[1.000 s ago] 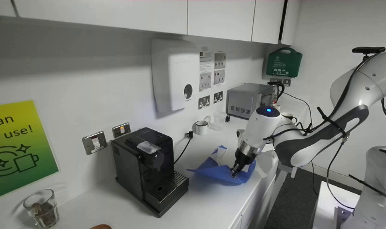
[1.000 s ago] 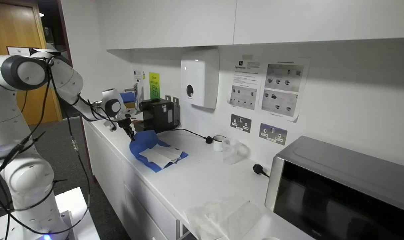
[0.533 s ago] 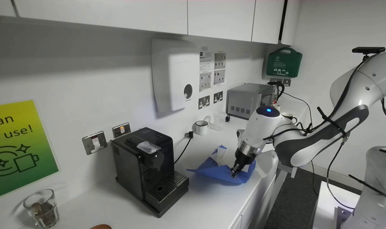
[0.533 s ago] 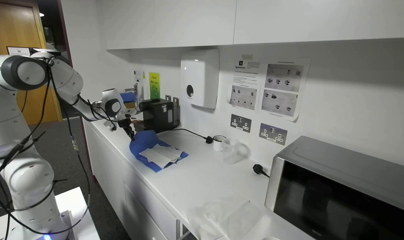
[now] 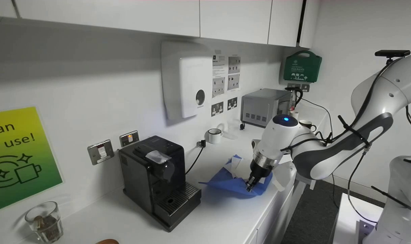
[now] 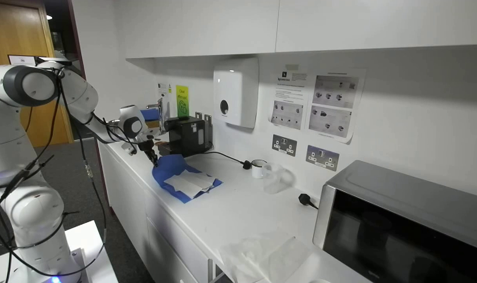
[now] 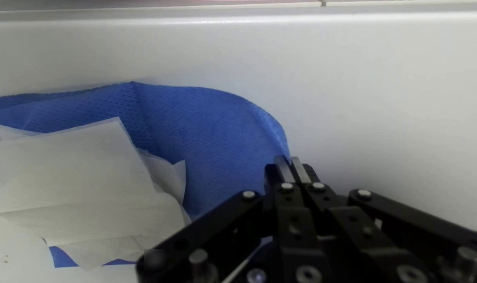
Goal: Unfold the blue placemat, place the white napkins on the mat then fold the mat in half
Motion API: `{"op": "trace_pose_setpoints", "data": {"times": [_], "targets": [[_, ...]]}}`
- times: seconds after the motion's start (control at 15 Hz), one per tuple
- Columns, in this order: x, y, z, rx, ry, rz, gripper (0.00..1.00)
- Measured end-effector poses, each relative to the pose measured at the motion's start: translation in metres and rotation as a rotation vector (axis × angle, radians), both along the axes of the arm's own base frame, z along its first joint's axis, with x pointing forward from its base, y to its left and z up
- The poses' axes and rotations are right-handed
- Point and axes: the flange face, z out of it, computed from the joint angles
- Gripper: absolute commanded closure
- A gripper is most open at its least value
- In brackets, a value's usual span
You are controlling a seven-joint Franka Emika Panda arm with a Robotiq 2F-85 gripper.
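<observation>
The gripper (image 7: pixel 291 159) has its tips squeezed together on an edge of the mat (image 7: pixel 218 137), and that end bends up off the counter (image 7: pixel 399 102). The rest of the mat lies on the counter, near the coffee machine (image 6: pixel 188 135), with the napkins (image 7: pixel 77 173) on top of it.

Along comes the gripper (image 5: pixel 249 188) in an exterior view, only a touch away from where it was half a second ago, and the arm (image 5: pixel 274 137) above it shifts along! The pinched end of the blue placemat (image 5: pixel 230 185) shifts with it, letting a little more of the white napkins (image 5: pixel 241 166) show behind that blue edge. And in an exterior view the gripper (image 6: pixel 156 162), placemat edge and all, slips a hair leftward.
</observation>
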Motion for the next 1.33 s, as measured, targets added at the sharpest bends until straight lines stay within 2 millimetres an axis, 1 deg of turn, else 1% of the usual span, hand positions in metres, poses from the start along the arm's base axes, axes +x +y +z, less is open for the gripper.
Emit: {"op": "trace_pose_setpoints", "data": {"times": [0.2, 0.4, 0.6, 0.8, 1.33], "targets": [[0.000, 0.000, 0.003, 0.003, -0.007, -0.002, 1.00], [0.000, -0.003, 0.015, 0.028, -0.036, -0.019, 1.00], [-0.002, -0.015, 0.028, 0.078, -0.078, -0.056, 1.00], [-0.007, -0.030, 0.037, 0.127, -0.116, -0.096, 1.00], [-0.020, -0.058, 0.045, 0.258, -0.194, -0.201, 1.00]]}}
